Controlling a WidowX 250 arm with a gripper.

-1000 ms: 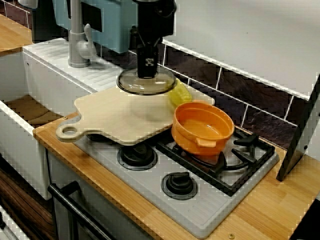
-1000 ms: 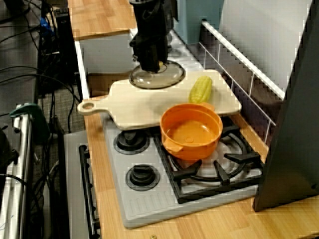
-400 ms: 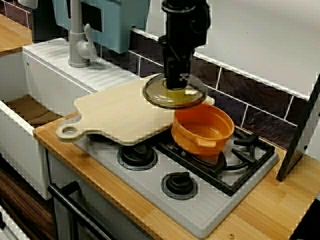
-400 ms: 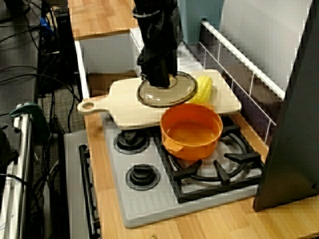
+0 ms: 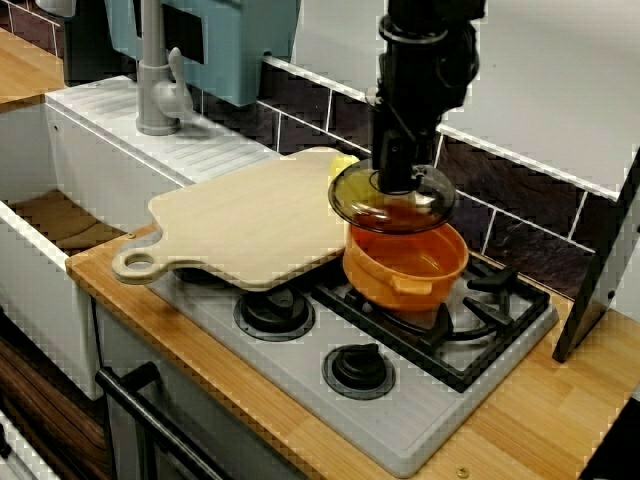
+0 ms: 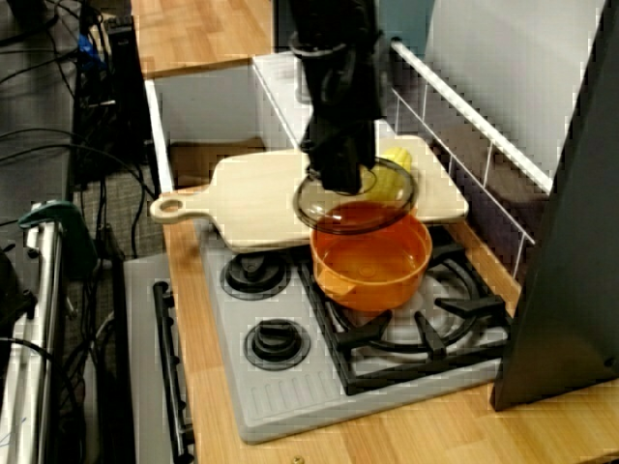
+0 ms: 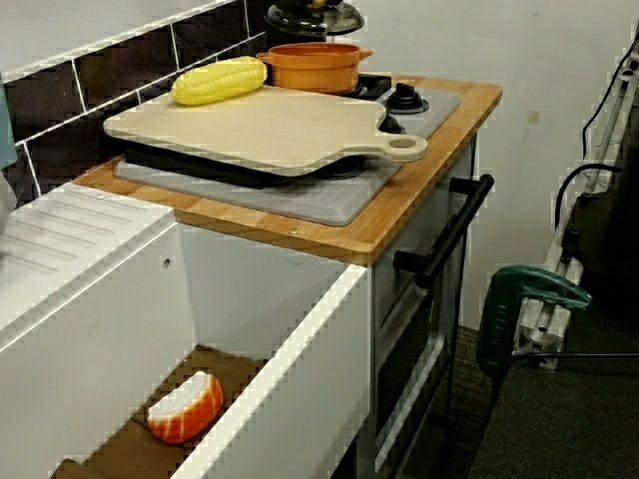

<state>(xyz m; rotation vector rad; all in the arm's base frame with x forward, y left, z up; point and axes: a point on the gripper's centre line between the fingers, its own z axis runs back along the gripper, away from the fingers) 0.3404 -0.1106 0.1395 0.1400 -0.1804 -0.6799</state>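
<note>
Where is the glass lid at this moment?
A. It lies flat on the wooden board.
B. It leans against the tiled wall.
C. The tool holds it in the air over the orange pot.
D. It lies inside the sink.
C: the tool grips the glass lid from above, and it hangs over the orange pot, clear of the wooden board.

I see a wooden cutting board [image 5: 250, 225] left of centre, a grey tap [image 5: 155, 75] upper left, and corn [image 7: 220, 80] lying on the board.
</note>
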